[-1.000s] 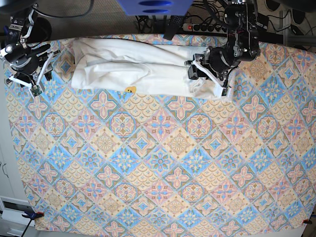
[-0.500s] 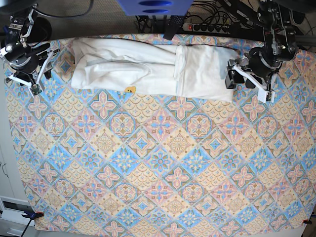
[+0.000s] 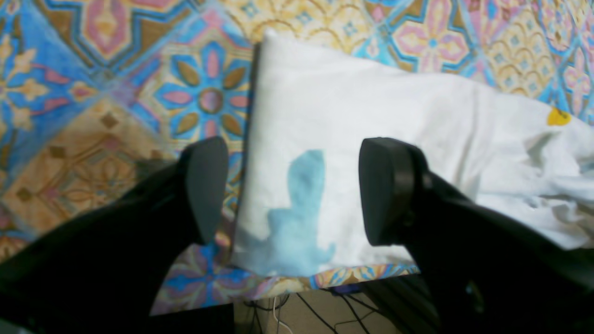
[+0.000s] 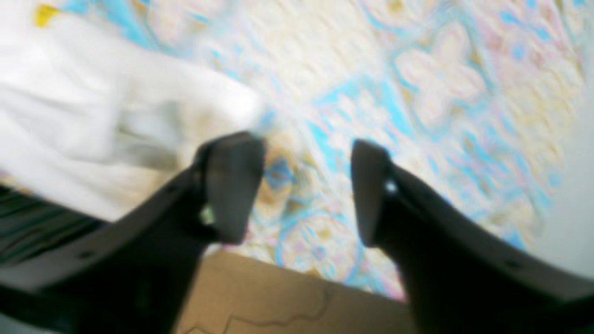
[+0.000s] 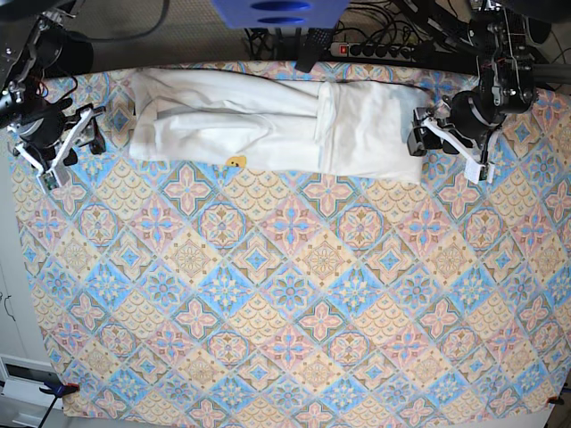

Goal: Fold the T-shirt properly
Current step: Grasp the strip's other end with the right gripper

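T-shirt point(image 5: 277, 125), white, lay folded into a long horizontal band along the far edge of the counter point(image 5: 294, 303), which was covered by a cloth patterned with blue, pink and yellow diamond medallions. In the base view the band spanned most of the width between the two arms; a vertical fold ridge crossed it right of centre, and a small yellow print spot point(image 5: 235, 162) showed at its near edge. A pale blue patch of print point(image 3: 297, 218) showed through the fabric at the end seen by the left wrist camera, where the shirt's corner reached the counter's back edge.

Left pincer point(image 5: 449, 144) stood at the base view's right, above the shirt's end. Its two black fingers point(image 3: 387, 190) were spread wide, and in the wrist view the shirt's end lay well below them, so nothing was gripped.

Right pincer point(image 5: 59, 147) stood at the base view's left, near the other end of the shirt but apart from it. Its fingers point(image 4: 232, 185) were likewise spread wide over bare patterned cloth, holding nothing; that wrist view was blurred, with the white fabric lying off to one side.

Black cables and a power strip point(image 5: 375, 49) lay behind the counter.
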You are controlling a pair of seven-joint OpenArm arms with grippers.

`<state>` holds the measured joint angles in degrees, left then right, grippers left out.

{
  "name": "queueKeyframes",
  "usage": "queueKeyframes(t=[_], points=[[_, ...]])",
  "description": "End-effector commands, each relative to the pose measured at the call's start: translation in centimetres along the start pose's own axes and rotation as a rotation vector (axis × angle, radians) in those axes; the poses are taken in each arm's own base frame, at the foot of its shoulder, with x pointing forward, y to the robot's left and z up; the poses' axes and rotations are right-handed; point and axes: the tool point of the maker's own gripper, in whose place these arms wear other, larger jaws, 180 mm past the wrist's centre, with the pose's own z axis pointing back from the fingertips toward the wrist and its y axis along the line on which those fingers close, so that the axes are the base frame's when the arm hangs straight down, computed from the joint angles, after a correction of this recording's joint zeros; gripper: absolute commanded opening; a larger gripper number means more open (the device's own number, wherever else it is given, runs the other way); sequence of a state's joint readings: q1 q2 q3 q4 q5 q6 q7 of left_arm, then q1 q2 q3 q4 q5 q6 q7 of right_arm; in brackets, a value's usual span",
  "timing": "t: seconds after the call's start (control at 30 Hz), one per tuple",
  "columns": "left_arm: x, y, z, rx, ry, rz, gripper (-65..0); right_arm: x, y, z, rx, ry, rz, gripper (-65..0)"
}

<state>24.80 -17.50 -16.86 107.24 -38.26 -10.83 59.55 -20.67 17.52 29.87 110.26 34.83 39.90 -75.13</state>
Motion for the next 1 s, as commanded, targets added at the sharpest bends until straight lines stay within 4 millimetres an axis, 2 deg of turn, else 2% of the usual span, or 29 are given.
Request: queueKeyframes(t=[0.0,0.07,0.13,0.4,0.7,0.83,0.97], points=[[0.9,0.2,0.4,0.003,-0.028,-0.015,-21.4,0.5,-0.3,0.3,-0.006,-0.016,0.016,-21.8],[0.9,0.2,0.4,0.003,-0.028,-0.016,-21.4,0.4,0.7,-0.4,0.029,-0.006,0.023,-15.4],[0.9,0.3,0.4,0.004,-0.028,-0.017,-21.4,-0.1,1.6,-1.2,0.066,0.01,0.024,-12.6],[0.9,0.3,0.5,0.003,-0.028,-0.019,-21.4,-5.1,3.8,-4.8,0.187,0.13,-0.133,-12.2],[0.9,0.2,0.4,0.001,-0.027,-0.016,-21.4,-6.5,5.1,-6.3,0.233,0.127,-0.216,-12.2],[0.9,0.2,0.4,0.0,-0.027,-0.015,-21.4,-6.1,5.4,-7.0,0.248,0.118,-0.242,-12.2],[0.9,0.2,0.4,0.0,-0.027,-0.015,-21.4,-7.3,6.5,-7.7,0.277,0.141,-0.289,-12.2]])
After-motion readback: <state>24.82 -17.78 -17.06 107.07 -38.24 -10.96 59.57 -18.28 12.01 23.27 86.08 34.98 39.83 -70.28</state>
